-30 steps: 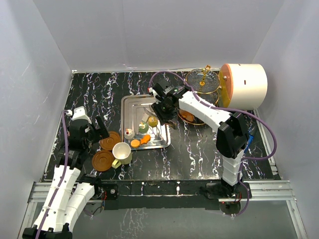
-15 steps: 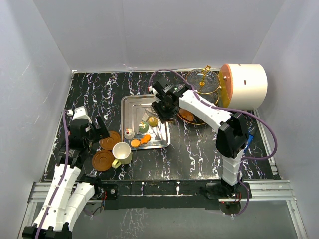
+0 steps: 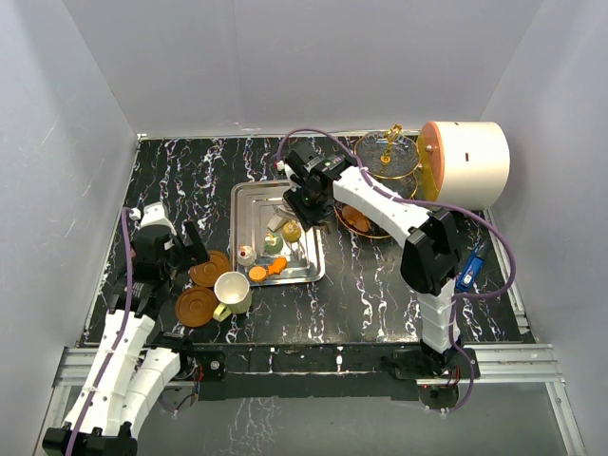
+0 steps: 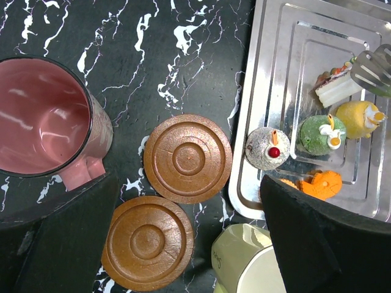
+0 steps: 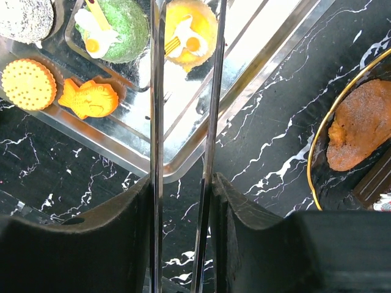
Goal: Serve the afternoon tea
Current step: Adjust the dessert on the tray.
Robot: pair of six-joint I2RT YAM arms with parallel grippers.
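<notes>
My right gripper point(image 5: 182, 183) is shut on steel tongs point(image 5: 156, 122), whose two arms run either side of a yellow cake point(image 5: 190, 24) in the steel tray point(image 3: 249, 199); whether they touch it I cannot tell. A green cake point(image 5: 119, 27), an orange fish biscuit point(image 5: 90, 97), a round biscuit point(image 5: 27, 82) and a grey cherry-topped cake point(image 4: 267, 148) lie close by. My left gripper point(image 4: 188, 207) hangs open above two brown saucers point(image 4: 187, 158) point(image 4: 147, 242), the maroon cup point(image 4: 43, 116) to its left and the cream cup point(image 4: 244, 268) standing upright. The gold-framed glass stand point(image 3: 388, 157) holds a brown cake point(image 5: 360, 125).
A big white cylinder with an orange end point(image 3: 465, 163) lies at the far right beside the stand. White walls close in the black marbled table point(image 3: 190, 180) on three sides. A white cake slice point(image 4: 336, 88) sits in the tray near the tongs' tip.
The right arm has moved the tongs only a little. The left arm has stayed where it was.
</notes>
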